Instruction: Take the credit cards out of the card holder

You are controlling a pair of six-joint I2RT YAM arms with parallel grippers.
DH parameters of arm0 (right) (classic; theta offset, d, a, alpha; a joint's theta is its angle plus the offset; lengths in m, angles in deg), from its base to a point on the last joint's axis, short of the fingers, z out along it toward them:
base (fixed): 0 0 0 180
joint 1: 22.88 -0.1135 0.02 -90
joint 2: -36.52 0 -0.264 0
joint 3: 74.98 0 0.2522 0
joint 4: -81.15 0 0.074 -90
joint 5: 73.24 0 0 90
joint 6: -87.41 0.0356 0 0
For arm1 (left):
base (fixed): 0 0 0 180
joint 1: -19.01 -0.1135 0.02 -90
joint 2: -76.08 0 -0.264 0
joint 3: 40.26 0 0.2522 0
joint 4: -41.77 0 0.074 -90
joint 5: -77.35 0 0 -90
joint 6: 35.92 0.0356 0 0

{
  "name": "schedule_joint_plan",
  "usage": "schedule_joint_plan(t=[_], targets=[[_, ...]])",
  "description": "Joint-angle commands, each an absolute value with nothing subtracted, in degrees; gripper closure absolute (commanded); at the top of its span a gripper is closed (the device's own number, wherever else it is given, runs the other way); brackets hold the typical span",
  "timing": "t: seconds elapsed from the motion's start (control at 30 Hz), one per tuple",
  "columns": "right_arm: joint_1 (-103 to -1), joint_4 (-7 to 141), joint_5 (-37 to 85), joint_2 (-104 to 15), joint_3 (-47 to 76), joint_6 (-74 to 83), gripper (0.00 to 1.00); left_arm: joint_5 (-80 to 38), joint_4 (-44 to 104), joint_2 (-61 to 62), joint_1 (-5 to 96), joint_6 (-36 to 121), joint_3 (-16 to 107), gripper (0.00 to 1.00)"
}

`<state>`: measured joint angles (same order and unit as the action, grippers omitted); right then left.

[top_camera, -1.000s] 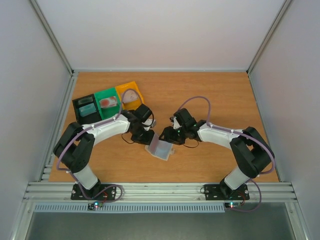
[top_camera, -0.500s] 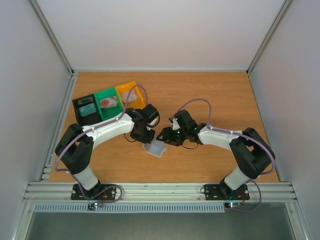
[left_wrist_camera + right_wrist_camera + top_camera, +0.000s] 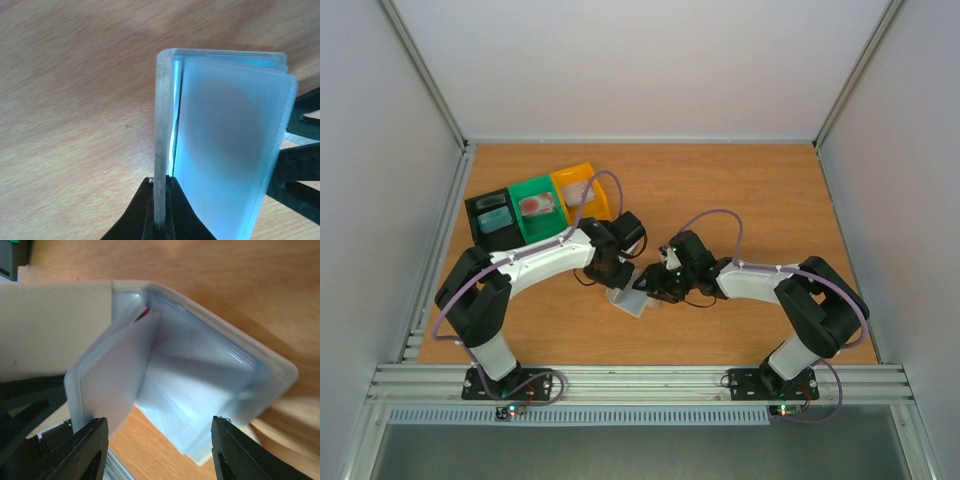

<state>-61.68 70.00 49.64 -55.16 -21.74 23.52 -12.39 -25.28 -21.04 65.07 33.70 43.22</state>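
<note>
Holder: translucent whitish plastic folding card holder [image 3: 632, 298], part-open between both grippers.
Left gripper [image 3: 160, 222]: clamped on holder's cover edge.
Right gripper [image 3: 157, 440]: fingers spread, grasping nothing.
Card: thin reddish credit card [image 3: 143, 315], only a sliver showing at the fold.
Next, judged: steady the cover, pinch the card alone.

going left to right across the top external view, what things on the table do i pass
black bin → green bin → yellow bin → card holder
</note>
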Motion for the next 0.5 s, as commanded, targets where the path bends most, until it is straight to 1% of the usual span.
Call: schedule_joint_plan(t=[0.0, 0.17, 0.27, 0.33, 0.4, 0.47], targets=[[-61.86, 71.52, 48.34, -51.92, -23.79, 25.2, 0.44, -11.82, -22.87, -21.91, 65.18, 32.45, 41.34, 1.0], [-61.86, 70.12, 47.25, -49.71, -24.81, 25.05, 0.44, -13.46, -20.32, -21.86, 64.32, 32.9, 39.79, 1.0], [-61.89, 64.0, 46.54, -49.31, -23.16, 23.89, 0.51, -15.04, -18.78, -21.46, 63.5, 32.75, 38.13, 1.0], [-61.78, 55.13, 40.72, -46.48, -21.95, 22.85, 0.55, -16.91, -17.2, -20.95, 62.57, 32.58, 36.55, 1.0], [-62.42, 45.8, 31.46, -42.91, -19.63, 20.66, 0.55, -20.11, -15.16, -20.56, 61.39, 32.23, 34.64, 1.0], [-63.98, 38.14, 24.98, -41.46, -15.66, 17.64, 0.56, -24.24, -12.2, -20.23, 59.98, 31.9, 32.56, 1.0]])
